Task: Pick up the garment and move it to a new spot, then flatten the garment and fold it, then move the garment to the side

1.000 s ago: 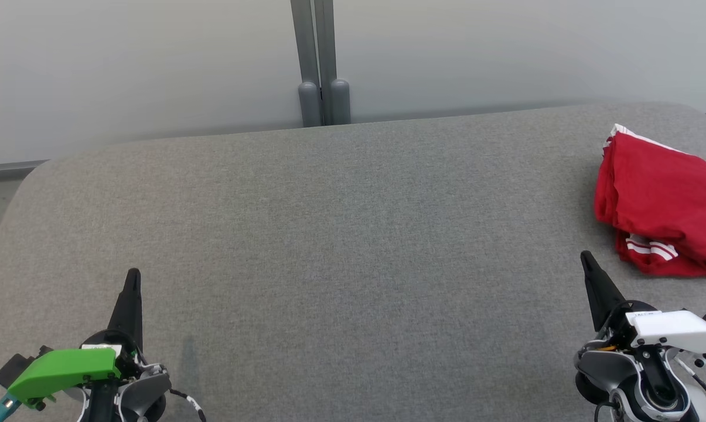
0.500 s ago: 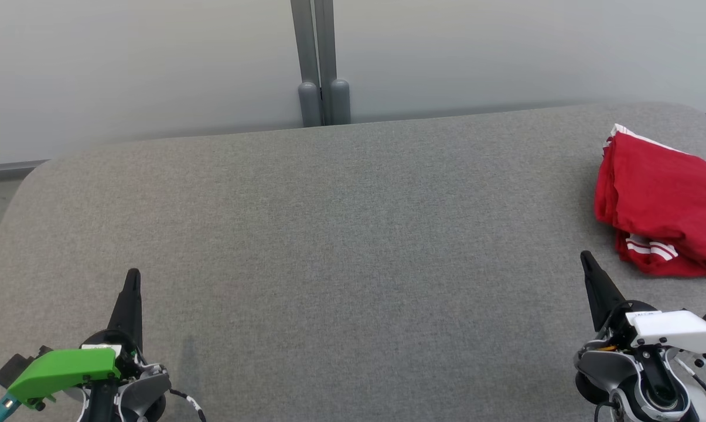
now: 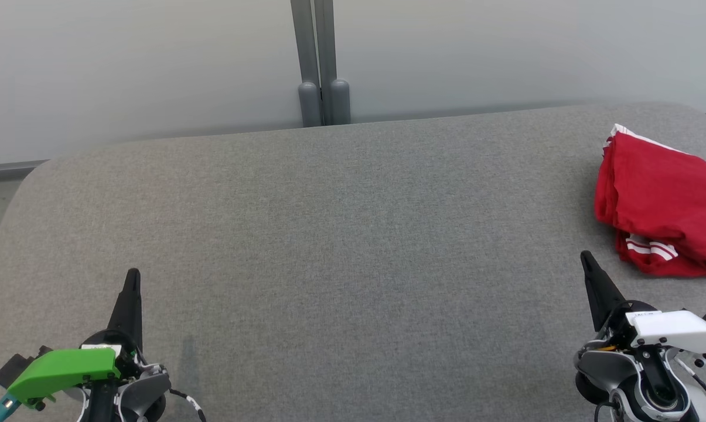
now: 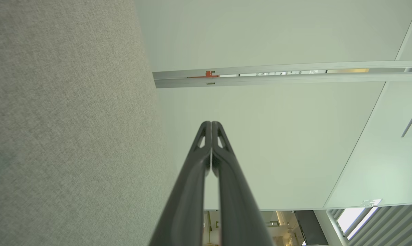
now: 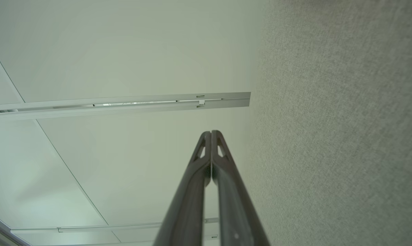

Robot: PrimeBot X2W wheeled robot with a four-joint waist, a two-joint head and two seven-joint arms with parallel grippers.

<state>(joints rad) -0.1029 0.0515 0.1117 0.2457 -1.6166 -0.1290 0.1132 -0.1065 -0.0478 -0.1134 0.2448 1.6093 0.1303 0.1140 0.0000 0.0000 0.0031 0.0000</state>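
A red garment (image 3: 666, 202) with white stripes lies folded in a bundle at the far right of the grey padded table (image 3: 341, 234), partly cut off by the head view's right edge. My right gripper (image 3: 587, 261) rests at the lower right, a short way below and left of the garment, not touching it. Its fingers (image 5: 211, 136) are pressed together and hold nothing. My left gripper (image 3: 133, 276) sits at the lower left, far from the garment. In the left wrist view its fingertips (image 4: 211, 127) meet with nothing between them.
A pale wall (image 3: 153, 64) with a grey vertical post (image 3: 320, 64) stands right behind the table's far edge. The table's rounded left corner (image 3: 30, 176) drops off toward the floor. Bare grey fabric stretches between the two grippers.
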